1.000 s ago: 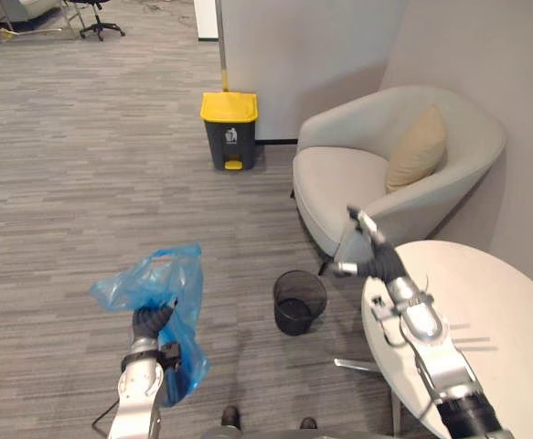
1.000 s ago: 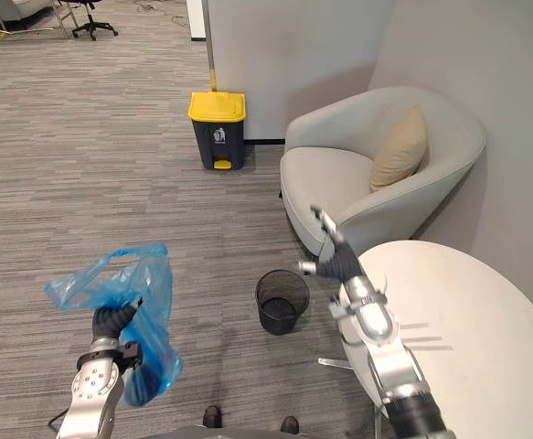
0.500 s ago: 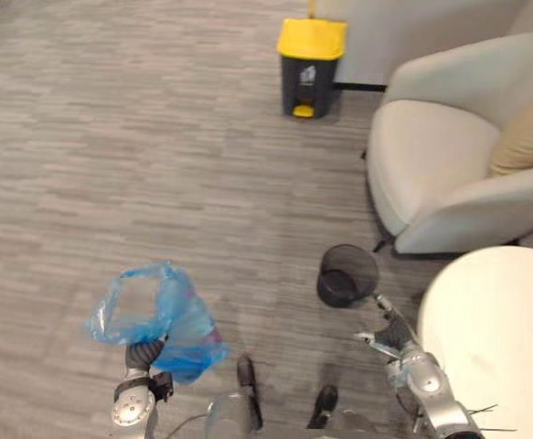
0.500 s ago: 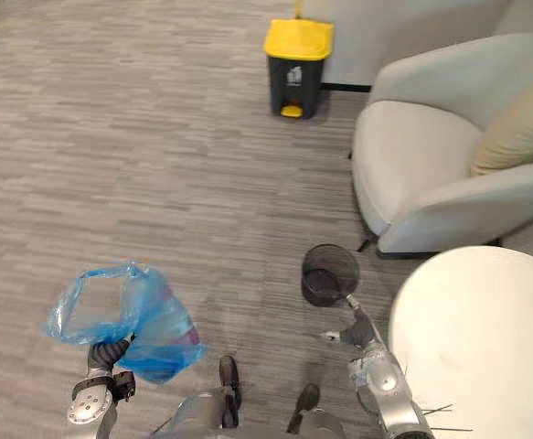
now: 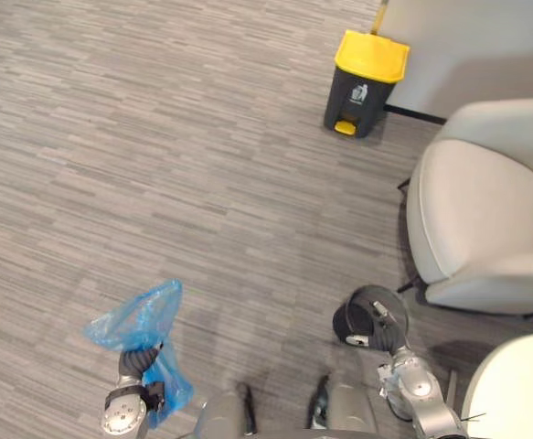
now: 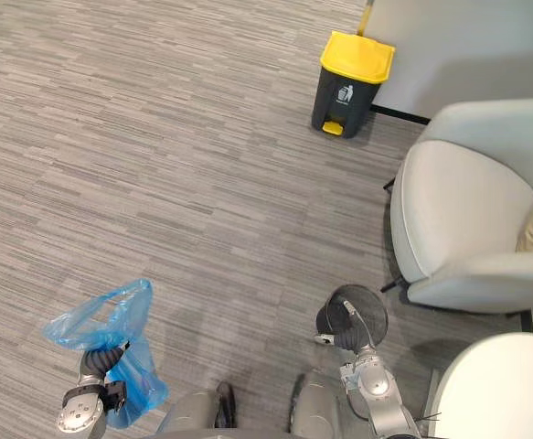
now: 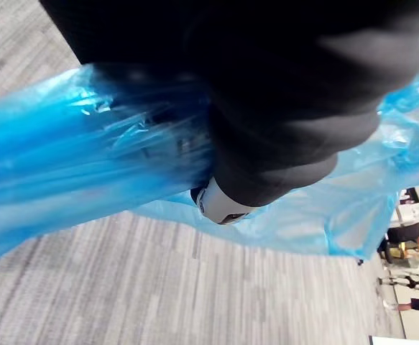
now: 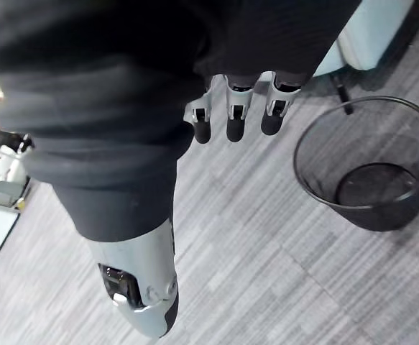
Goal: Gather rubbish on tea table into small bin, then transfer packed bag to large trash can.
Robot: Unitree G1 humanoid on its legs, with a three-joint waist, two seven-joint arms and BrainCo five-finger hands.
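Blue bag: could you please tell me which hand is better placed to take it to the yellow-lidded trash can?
Left. The left hand is curled round the blue bag, gripping its bunched middle; the right hand hangs open and empty by the black mesh bin.

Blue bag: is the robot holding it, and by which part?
Yes: the left hand grips the bag at its bunched middle; the right hand is open, empty.
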